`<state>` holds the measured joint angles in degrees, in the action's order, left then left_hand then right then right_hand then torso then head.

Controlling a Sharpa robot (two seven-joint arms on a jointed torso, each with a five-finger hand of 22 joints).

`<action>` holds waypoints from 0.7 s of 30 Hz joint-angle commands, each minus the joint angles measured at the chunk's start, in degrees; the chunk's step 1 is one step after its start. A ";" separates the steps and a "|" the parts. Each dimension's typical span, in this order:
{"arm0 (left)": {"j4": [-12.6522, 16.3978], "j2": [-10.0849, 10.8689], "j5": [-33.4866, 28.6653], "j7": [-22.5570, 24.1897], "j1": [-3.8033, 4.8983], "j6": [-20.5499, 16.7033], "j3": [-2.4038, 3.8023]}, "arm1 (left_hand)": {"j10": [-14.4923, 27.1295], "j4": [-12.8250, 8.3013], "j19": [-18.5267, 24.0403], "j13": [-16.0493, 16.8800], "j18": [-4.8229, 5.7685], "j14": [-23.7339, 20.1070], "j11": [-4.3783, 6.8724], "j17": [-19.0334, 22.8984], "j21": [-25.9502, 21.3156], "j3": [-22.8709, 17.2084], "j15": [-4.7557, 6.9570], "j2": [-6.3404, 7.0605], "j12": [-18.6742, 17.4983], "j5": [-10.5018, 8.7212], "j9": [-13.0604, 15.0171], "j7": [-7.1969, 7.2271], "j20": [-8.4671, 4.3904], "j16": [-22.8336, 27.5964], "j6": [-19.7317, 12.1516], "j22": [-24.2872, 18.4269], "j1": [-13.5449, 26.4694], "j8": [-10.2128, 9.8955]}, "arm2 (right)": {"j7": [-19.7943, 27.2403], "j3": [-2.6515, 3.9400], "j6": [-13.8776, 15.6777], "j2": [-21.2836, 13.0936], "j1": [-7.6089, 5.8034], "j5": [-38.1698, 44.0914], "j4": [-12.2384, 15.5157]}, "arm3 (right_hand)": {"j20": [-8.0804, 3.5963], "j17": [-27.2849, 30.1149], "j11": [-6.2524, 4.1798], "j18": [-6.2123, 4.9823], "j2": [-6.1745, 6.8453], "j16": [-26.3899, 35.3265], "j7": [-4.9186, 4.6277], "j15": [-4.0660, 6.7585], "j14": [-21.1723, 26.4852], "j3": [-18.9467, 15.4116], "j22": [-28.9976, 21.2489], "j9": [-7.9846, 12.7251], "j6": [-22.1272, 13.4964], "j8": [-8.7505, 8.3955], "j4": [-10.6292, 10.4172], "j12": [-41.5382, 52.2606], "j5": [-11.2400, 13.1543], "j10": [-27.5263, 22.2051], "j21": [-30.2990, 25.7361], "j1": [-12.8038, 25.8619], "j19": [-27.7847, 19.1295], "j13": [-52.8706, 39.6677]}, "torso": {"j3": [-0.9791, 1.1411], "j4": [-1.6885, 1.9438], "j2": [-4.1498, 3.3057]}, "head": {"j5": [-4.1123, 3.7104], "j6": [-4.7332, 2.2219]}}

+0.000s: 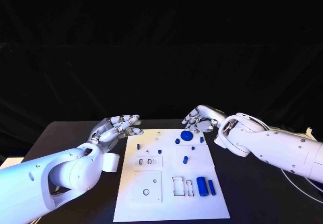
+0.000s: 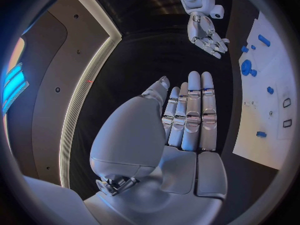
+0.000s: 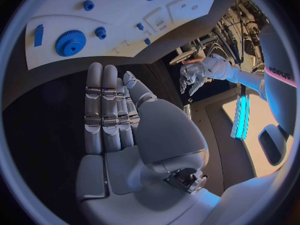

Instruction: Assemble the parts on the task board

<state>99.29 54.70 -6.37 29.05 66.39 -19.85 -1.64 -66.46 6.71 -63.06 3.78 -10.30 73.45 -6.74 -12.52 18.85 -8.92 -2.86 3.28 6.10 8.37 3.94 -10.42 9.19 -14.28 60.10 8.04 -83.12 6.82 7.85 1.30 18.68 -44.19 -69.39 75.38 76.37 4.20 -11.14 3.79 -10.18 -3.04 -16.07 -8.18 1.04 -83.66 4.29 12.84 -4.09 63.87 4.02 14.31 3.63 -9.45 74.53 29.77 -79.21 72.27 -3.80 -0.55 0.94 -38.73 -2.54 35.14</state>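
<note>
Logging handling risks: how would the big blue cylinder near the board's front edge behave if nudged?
The cylinder lies on its side on the flat board, so it would probably roll sideways. It looks rigid and smooth, perhaps slippery.

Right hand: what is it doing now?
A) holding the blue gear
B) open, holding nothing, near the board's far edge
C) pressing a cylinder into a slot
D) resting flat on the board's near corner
B: the right hand hovers with fingers extended and empty; the gear lies free on the board.
</note>
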 commanded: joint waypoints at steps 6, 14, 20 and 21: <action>3.31 1.45 0.52 -0.71 0.88 1.02 0.23 | -0.01 -0.16 0.60 -0.05 0.01 -0.80 -0.44 -0.68 -0.37 -0.13 -0.67 0.28 -1.26 -0.25 -0.13 -0.50 0.25 1.19 -0.24 -0.27 0.84 -1.02 | -8.38 0.06 -8.57 1.57 -1.10 19.30 -0.49 | -0.35 -5.47 -0.18 -0.15 0.60 -8.29 0.46 0.33 -3.04 1.21 2.69 0.17 -0.38 -0.43 -0.06 -0.21 1.31 -2.42 4.50 2.48 1.50 0.20 | -0.08 0.58 -2.94 | -0.84 -0.84; 4.45 1.95 0.49 -0.98 1.28 0.65 0.28 | 0.24 -0.22 1.23 -0.02 0.05 -1.52 -0.74 -0.98 -0.78 -0.12 -0.98 0.40 -1.85 -0.25 -0.13 -0.75 0.56 2.00 -0.51 -0.53 1.13 -1.56 | -8.96 0.07 -8.47 2.71 -1.58 22.19 -0.33 | -0.30 -10.34 0.12 -0.15 1.33 -14.77 0.50 0.31 -2.72 3.85 5.79 0.12 -0.87 -0.38 -0.09 -0.14 1.13 -3.79 9.12 3.96 1.28 0.16 | -0.15 1.02 -4.09 | -0.97 -0.90; 4.34 1.83 0.49 -1.14 1.32 0.47 0.29 | 0.30 -0.22 1.31 -0.01 0.05 -1.60 -0.79 -1.04 -0.84 -0.11 -1.03 0.41 -1.95 -0.25 -0.13 -0.81 0.61 2.12 -0.58 -0.57 1.20 -1.66 | -9.20 0.07 -9.74 3.30 -1.93 23.16 -0.38 | -0.37 -21.63 0.05 2.48 2.59 -28.78 0.46 0.01 -2.60 7.61 27.92 0.05 -1.03 -0.41 -0.77 -0.05 1.27 -4.20 27.66 5.18 5.11 0.11 | -0.21 1.23 -4.71 | -1.08 -0.95; 4.33 1.84 0.49 -1.16 1.33 0.45 0.29 | 0.30 -0.22 1.32 -0.01 0.05 -1.60 -0.79 -1.05 -0.84 -0.11 -1.04 0.41 -1.95 -0.25 -0.13 -0.81 0.62 2.12 -0.59 -0.57 1.20 -1.67 | -9.21 0.07 -9.93 3.34 -1.96 23.24 -0.37 | -0.29 -23.64 0.03 2.79 2.66 -30.67 0.43 0.03 -2.70 7.93 29.92 0.04 -0.98 -0.37 -0.89 -0.11 1.26 -4.28 29.19 5.25 5.45 0.13 | -0.21 1.23 -4.74 | -1.08 -0.95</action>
<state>103.51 56.64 -6.18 27.91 67.62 -19.79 -1.41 -66.04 6.72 -62.12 3.79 -10.29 72.40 -7.16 -13.51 18.38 -8.92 -3.89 3.72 4.44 8.37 3.89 -10.95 9.70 -12.48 59.57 7.51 -82.65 5.42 -0.31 1.34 10.92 -40.93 -71.30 95.83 75.96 3.92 -33.55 3.85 -8.33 -0.38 -45.47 -7.57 1.12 -83.74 11.95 41.37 -4.00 63.23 3.95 13.51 3.63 -8.40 70.48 57.84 -74.40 77.48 -3.65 -0.74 2.06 -43.07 -3.60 34.16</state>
